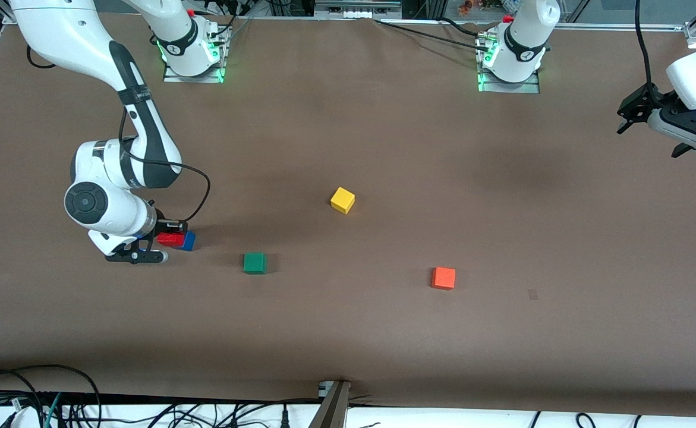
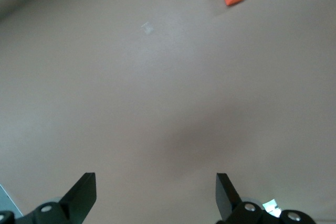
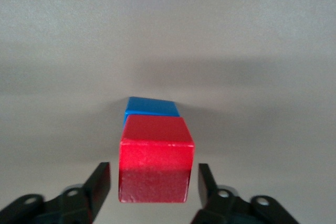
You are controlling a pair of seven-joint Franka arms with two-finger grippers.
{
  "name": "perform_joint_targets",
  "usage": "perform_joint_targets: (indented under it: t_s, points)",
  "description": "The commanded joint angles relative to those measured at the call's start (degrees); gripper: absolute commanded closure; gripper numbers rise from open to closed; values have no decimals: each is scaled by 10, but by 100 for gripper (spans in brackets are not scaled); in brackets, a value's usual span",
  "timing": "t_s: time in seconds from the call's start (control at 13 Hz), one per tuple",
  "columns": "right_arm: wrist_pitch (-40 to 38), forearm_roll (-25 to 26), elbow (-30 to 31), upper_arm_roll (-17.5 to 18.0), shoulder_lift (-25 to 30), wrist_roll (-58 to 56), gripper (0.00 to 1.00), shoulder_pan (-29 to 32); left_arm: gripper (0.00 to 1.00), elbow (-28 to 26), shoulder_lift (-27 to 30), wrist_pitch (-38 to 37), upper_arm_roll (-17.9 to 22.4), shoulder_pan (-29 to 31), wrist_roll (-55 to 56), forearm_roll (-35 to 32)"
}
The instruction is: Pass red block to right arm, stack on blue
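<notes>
Red block point(image 3: 155, 165) sits between my right claw point(image 1: 158, 241)'s parted fingers, seemingly not gripped, resting on the blue point(image 3: 151, 107) block but offset toward the claw. Farther off at about two o'clock, my left claw point(image 2: 155, 198) waits open and empty above bare desk point(image 1: 383, 333).

The red block point(image 3: 155, 158) is bright red. The blue cube point(image 3: 151, 107) under it is blue. The green cube point(image 1: 255, 263), a few cube widths from the red block, is dark green. The yellow cube point(image 1: 342, 200) and the orange cube point(image 1: 443, 278) are bright. The table point(image 1: 502, 196) is plain brown.
</notes>
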State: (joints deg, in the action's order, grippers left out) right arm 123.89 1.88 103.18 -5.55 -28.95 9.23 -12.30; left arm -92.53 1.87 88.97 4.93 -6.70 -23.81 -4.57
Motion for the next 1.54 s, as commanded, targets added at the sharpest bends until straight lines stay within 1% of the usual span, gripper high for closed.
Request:
perform_joint_targets:
  t_s: [0.0, 0.15, 0.23, 0.38, 0.54, 0.62, 0.77, 0.85, 0.92, 1.0, 1.15, 1.31, 1.38, 1.46]
  points:
    - [-20, -6, 0, 4, 11, -1, 0, 3, 0, -12, 11, 8, 2, -1, 129, -6]
    - [-50, -6, -8, 4, 30, -3, 0, 3, 0, -13, 11, 7, 0, 1, 188, 1]
    - [-67, -6, -15, 4, 49, -4, 0, 2, 0, -16, 10, 8, 0, 9, 209, 22]
    - [-111, -5, -42, 5, 80, -3, 0, 2, 0, -26, 10, 21, -1, 26, 210, 57]
    - [-151, -6, -102, 5, 97, -4, 0, 1, 0, -51, 35, 35, -1, 29, 218, 65]
    - [-194, -6, -138, 4, 99, -2, 0, 1, 0, -66, 50, 40, -1, 29, 221, 65]
    - [-315, -5, -217, 2, 111, 5, 0, 1, 0, -85, 62, 43, -4, 32, 238, 65]
    - [-346, -3, -248, -3, 115, -5, 0, 2, 0, -85, 61, 42, -7, 34, 244, 65]
    - [-371, -5, -270, -6, 121, -6, 0, 3, 0, -83, 58, 43, -19, 36, 249, 64]
    - [-399, -6, -277, -17, 135, -8, 0, 3, 0, -80, 55, 43, -25, 36, 257, 63]
    - [-424, -5, -277, -16, 176, -5, 0, 1, 0, -78, 53, 43, -40, 36, 286, 63]
    - [-424, -6, -239, -10, 223, 2, 0, 9, 0, -76, 48, 44, -42, 36, 291, 66]
    - [-417, -8, -208, -3, 252, -3, 0, 40, 0, -73, 39, 44, -41, 36, 293, 66]
    - [-410, -8, -179, 33, 273, -5, 0, 83, 0, -67, 35, 44, -41, 37, 293, 66]
